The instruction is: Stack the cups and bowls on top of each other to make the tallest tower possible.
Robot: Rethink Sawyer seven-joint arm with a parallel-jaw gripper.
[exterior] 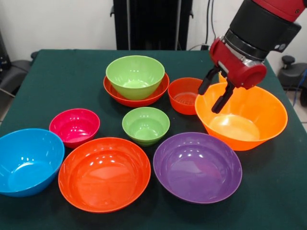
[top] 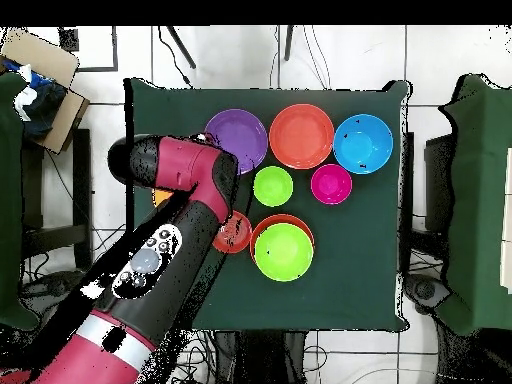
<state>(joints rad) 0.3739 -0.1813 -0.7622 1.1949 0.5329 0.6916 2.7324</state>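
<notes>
My gripper (exterior: 212, 97) hangs high near the left side of the large orange bowl (exterior: 249, 120) at the table's right. It is open, with both fingers above the bowl's rim. The bowl rests on the table. A medium lime green bowl (exterior: 135, 75) sits nested in a wide red-orange bowl (exterior: 115, 91) at the back centre; this pair also shows in the overhead view (top: 283, 250). A yellow sliver (exterior: 221, 76) shows behind the gripper; I cannot tell if it is a cup. In the overhead view my arm (top: 190, 200) hides the gripper and the orange bowl.
A small red-orange bowl (exterior: 184, 96) stands just left of the orange bowl. A small lime green bowl (exterior: 145, 125), a magenta bowl (exterior: 74, 127), a blue bowl (exterior: 29, 160), a large red-orange bowl (exterior: 104, 172) and a purple bowl (exterior: 196, 166) fill the front.
</notes>
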